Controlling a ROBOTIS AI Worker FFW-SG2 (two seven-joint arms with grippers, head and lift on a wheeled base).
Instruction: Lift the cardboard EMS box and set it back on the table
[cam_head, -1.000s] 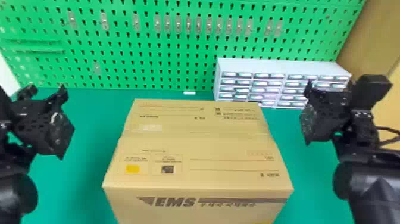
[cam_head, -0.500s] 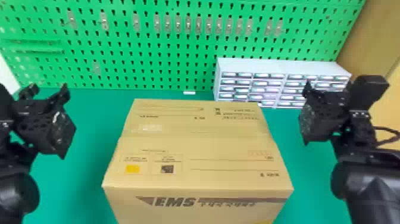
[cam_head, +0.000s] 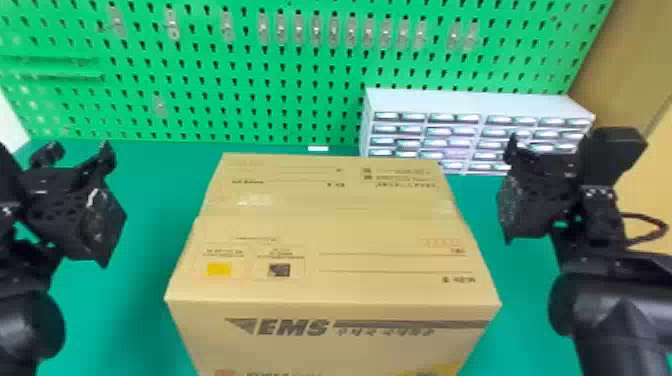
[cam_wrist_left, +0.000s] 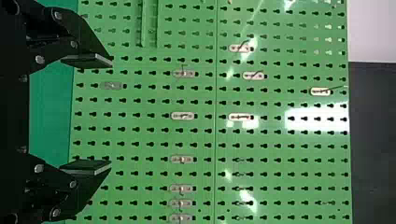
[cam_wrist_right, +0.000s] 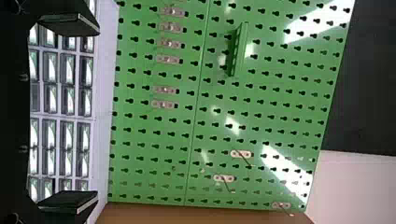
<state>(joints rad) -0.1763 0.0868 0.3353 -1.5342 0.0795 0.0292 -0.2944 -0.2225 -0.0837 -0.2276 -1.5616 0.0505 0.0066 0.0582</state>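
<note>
The closed cardboard EMS box (cam_head: 330, 225) rests on the green table, its printed top and front face visible in the head view. My left gripper (cam_head: 75, 155) is off to its left and my right gripper (cam_head: 547, 147) off to its right, each with a gap to the box. Seen from the left wrist, the left gripper (cam_wrist_left: 110, 113) has its two fingers wide apart with nothing between them. The right gripper (cam_wrist_right: 97, 113) is likewise spread in its wrist view, holding nothing.
Behind the table stands a green pegboard (cam_head: 225, 75) with small hooks. A light grey drawer cabinet (cam_head: 475, 102) sits at the back right, behind the right gripper. A small white piece (cam_head: 318, 148) lies near the pegboard's foot.
My right gripper has shifted slightly left, toward the box. The left gripper has hardly moved, and the box stays in the same place.
</note>
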